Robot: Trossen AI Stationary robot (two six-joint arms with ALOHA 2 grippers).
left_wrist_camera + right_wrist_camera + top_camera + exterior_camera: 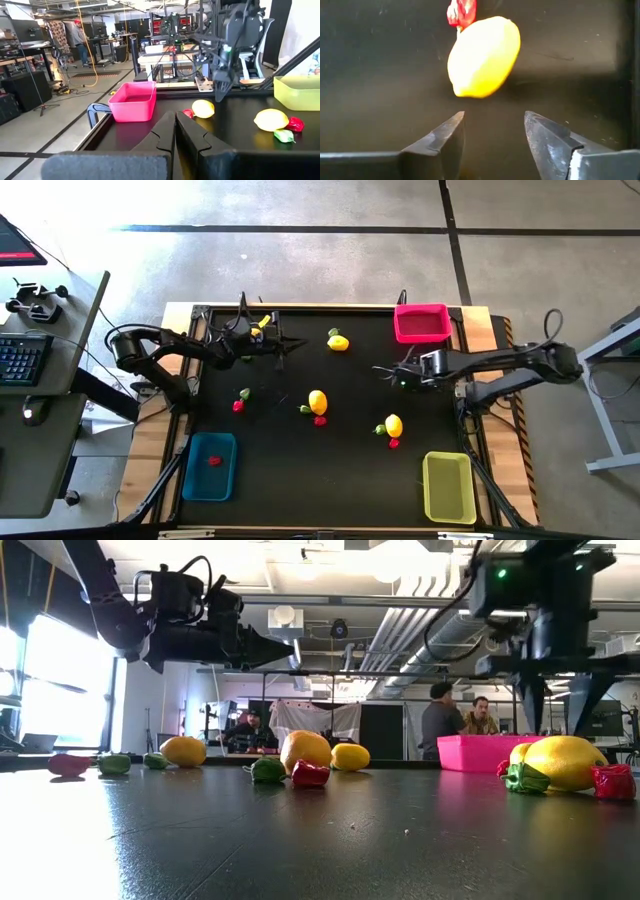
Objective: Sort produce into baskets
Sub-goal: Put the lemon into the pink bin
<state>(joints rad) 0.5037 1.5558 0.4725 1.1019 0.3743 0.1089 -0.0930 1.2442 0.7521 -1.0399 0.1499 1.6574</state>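
Observation:
Five yellow lemons lie on the black mat: one at the far left, one at the far middle (pixel 339 341), one at the far right, one in the centre (pixel 318 401) and one toward the right (pixel 394 425). Small red (pixel 394 443) and green (pixel 380 429) pieces lie beside them. My right gripper (pixel 494 125) points down, open, over the mat just short of the far right lemon, touching nothing. It also shows above that lemon (pixel 565 760) as my right gripper (pixel 555 705) in the low view. My left gripper (pixel 175 125) waits level above the far left of the mat, shut and empty.
The pink basket (pixel 422 322) stands at the far right corner and the yellow-green basket (pixel 448 485) at the near right. The blue basket (pixel 210 465) at the near left holds one red piece (pixel 214 461). Another red (pixel 238 406) and green (pixel 245 393) piece lie at mid left.

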